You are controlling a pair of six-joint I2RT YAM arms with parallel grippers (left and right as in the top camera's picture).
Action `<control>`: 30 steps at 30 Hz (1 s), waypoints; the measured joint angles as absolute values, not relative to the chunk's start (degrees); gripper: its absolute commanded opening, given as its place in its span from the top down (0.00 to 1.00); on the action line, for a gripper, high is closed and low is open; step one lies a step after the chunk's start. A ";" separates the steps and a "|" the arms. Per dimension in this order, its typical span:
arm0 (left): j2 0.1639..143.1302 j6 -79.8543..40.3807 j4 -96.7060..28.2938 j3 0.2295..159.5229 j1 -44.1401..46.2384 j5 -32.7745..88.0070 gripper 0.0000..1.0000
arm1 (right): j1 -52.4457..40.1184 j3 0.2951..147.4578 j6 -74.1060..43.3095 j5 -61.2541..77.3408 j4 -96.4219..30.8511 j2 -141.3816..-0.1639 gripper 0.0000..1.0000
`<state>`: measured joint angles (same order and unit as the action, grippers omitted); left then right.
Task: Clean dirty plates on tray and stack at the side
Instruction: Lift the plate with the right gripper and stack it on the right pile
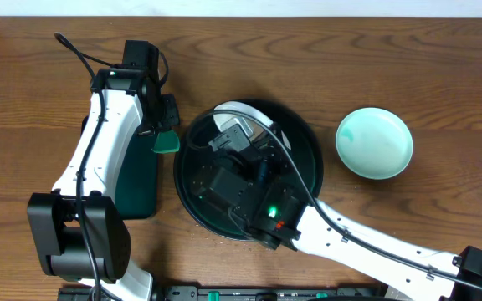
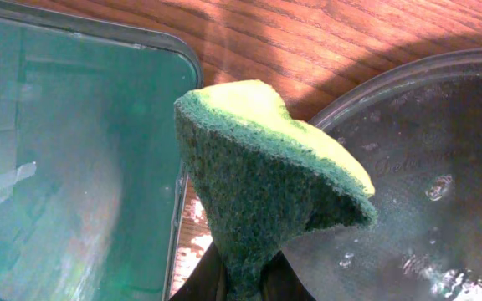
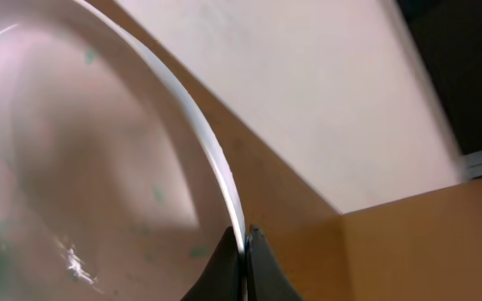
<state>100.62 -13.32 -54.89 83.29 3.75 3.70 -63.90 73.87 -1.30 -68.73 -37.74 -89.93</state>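
The large round dark tray (image 1: 299, 138) lies at the table's middle. My right gripper (image 1: 239, 140) is shut on the rim of a white plate (image 1: 243, 110) and holds it tilted up on edge above the tray. In the right wrist view the plate (image 3: 82, 167) shows green smear marks, its rim pinched between the fingers (image 3: 243, 251). My left gripper (image 1: 167, 125) is shut on a green sponge (image 1: 166, 142), just left of the tray's rim. The sponge (image 2: 266, 167) fills the middle of the left wrist view, beside the tray (image 2: 442, 167). A pale-mint plate (image 1: 374, 142) rests on the table to the right.
A smaller rectangular dark green tray (image 1: 137, 180) lies left of the round tray, under my left arm; it also shows in the left wrist view (image 2: 74, 159). My right arm crosses the round tray's front right.
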 measured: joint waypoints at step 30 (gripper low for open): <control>100.62 -13.32 -54.81 83.26 3.75 1.17 0.92 | -24.91 73.84 -13.69 -1.06 -44.91 -87.70 0.99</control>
